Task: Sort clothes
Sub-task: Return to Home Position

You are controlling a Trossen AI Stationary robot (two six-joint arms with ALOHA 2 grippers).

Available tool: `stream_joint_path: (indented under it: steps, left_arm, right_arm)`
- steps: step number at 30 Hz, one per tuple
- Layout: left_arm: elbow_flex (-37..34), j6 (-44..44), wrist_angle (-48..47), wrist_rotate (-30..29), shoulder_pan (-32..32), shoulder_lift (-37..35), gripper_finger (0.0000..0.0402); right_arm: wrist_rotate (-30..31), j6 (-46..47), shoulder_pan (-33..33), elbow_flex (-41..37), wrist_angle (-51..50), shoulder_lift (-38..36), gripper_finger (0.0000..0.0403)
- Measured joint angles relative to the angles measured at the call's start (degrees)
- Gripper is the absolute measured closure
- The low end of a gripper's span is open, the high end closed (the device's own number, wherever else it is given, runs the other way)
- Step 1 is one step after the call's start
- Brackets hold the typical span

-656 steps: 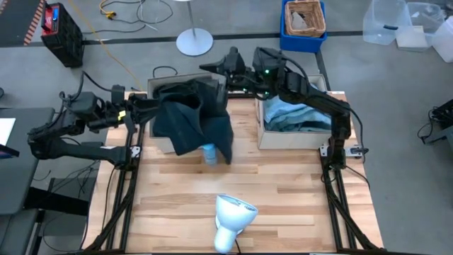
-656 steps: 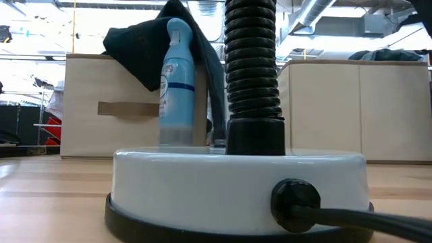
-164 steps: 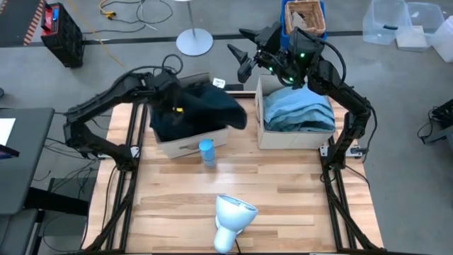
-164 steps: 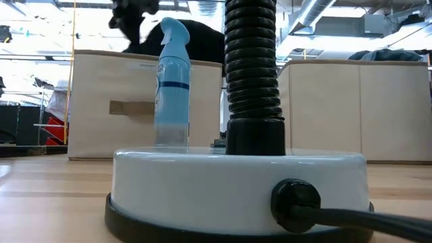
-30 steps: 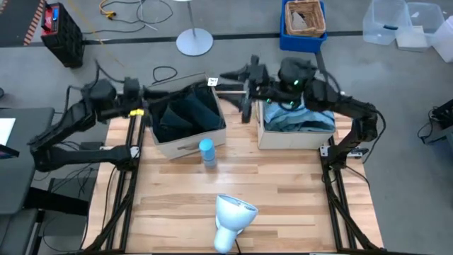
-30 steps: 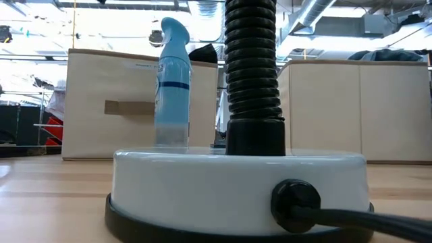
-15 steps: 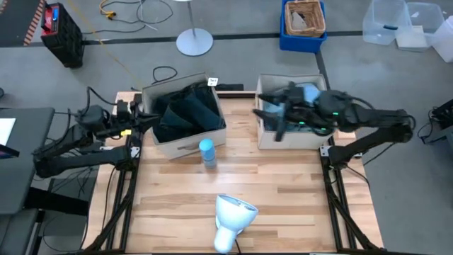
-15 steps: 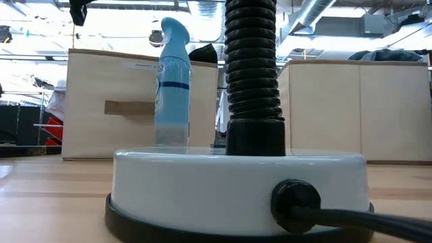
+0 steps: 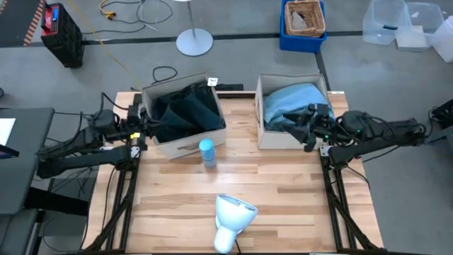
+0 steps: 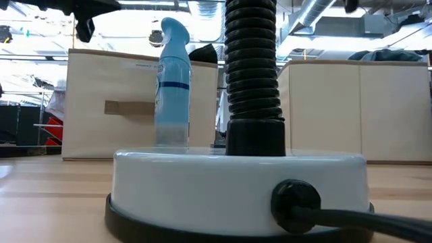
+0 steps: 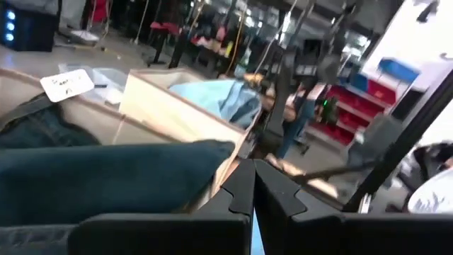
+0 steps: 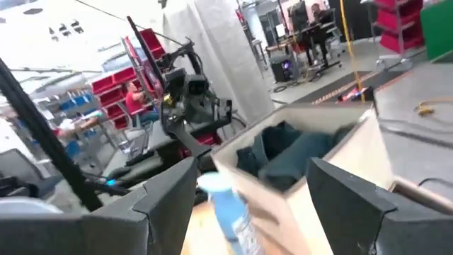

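Low view largely blocked by lamp base [image 10: 236, 182] and ribbed hose [image 10: 253, 67]. Visible behind them: front walls of left box [image 10: 111, 101] and right box [image 10: 358, 108], with bottle [image 10: 171, 81] upright before the left one. Box contents hidden here, except a tip of dark clothes [image 10: 206, 52] over the left rim and a hump of blue clothes [image 10: 391, 54] over the right rim. Dark arm parts cut off at the upper corners, not identifiable from this view alone.

High view: dark clothes heaped in left box near the far left corner of the tabletop [image 9: 283, 191]. Blue clothes heaped in right box near the far right corner. Single garments within each heap not separable. Bottle just in front of left box, lamp base near the front edge.

Left arm folded low along the left edge of the tabletop. Left gripper [image 11: 249, 166] just beside the outer wall of left box, aimed across it. Fingers pressed together, nothing between them.

Right arm stretched low from beyond the right edge. Right gripper [image 12: 253, 166] by the front right corner of right box, aimed toward left box and bottle. Fingers spread wide, empty.

Finger states of both too small to read from above, taken from the wrist views.
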Motion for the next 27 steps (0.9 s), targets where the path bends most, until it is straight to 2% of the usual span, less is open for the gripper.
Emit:
stream_joint_path:
  steps: [4,10,16,21,24,27]
  left_arm:
    - [-2.0,-1.8,2.5,0.0,0.0,1.5,0.04]
    - [-4.0,-5.1,3.1,0.0,-2.0,3.7,0.04]
    - [-5.5,-4.6,6.5,0.0,-5.6,7.2,0.04]
    - [-5.5,-0.4,9.6,-3.5,-7.4,9.7,0.04]
    - [-5.5,2.5,12.3,-4.7,-7.4,9.5,0.04]
    - [-5.5,4.3,12.4,-5.1,-7.4,7.5,0.04]
  right_arm:
    - [-2.9,3.9,1.1,-8.2,0.8,-6.3,0.0117]
    - [-3.3,9.4,3.7,-18.4,1.1,-14.0,0.0117]
    - [-3.3,10.2,5.9,-26.2,4.3,-19.3,0.0117]
    - [-3.3,5.1,7.1,-31.3,9.8,-22.5,0.0117]
    - [-3.4,0.3,7.1,-33.6,14.9,-24.9,0.0117]
    - [-3.4,-4.2,7.4,-35.1,16.0,-28.8,0.0117]
